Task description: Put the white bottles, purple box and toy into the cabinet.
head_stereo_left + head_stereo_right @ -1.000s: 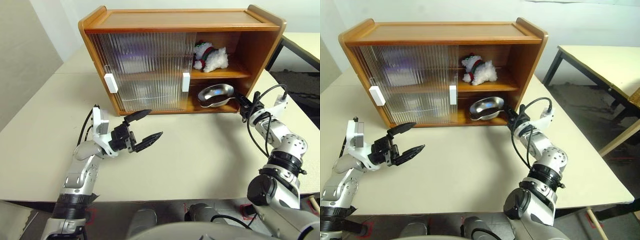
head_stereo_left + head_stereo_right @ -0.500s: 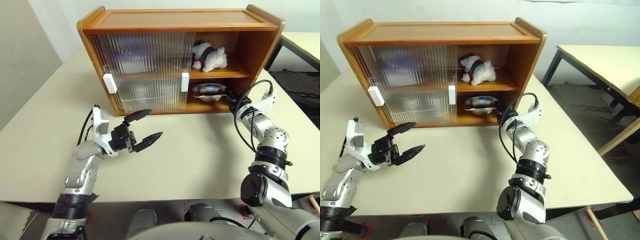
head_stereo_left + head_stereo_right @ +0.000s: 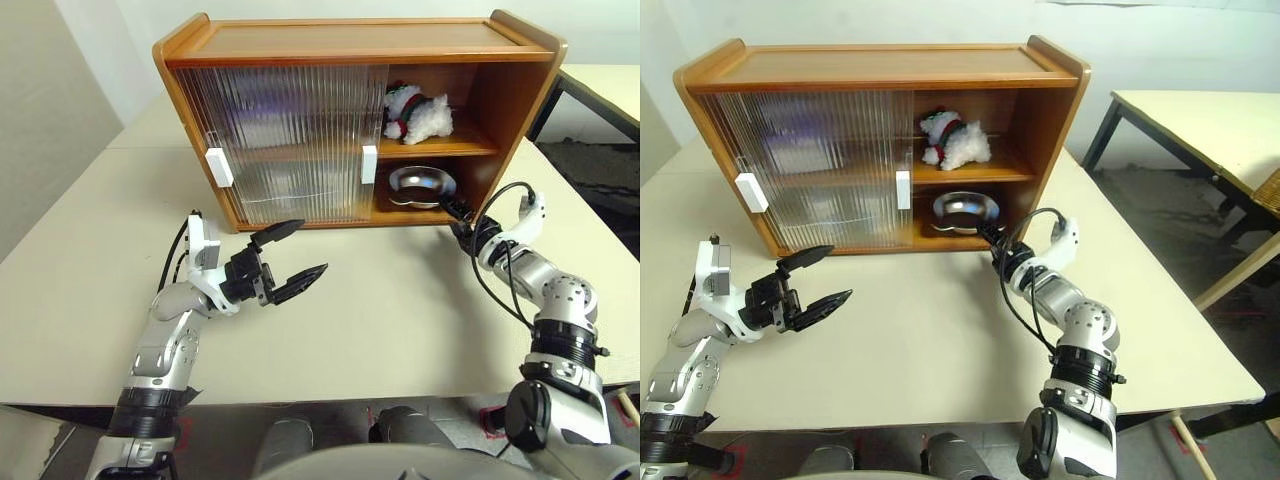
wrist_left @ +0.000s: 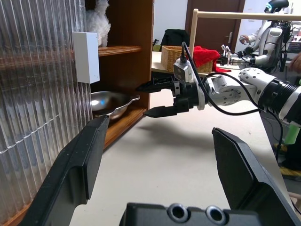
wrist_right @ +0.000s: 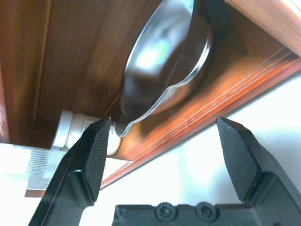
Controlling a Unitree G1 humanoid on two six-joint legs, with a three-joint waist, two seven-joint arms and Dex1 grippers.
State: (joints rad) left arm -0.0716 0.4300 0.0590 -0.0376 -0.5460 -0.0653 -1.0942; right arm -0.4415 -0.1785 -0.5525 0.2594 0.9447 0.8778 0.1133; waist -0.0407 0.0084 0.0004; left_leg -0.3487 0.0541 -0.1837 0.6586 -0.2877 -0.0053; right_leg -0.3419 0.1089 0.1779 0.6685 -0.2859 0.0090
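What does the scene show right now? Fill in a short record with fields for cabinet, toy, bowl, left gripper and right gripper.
cabinet: on the table, cabinet doors slid to the robot's left, right side open
toy: toy lies on the upper shelf
bowl: steel bowl on the lower shelf
left gripper: left gripper open, above the table, holding nothing
right gripper: right gripper open, just outside the lower shelf, apart from the bowl

no readable text, labels, brand names, numbers or signs anywhere, none legible on any object in view
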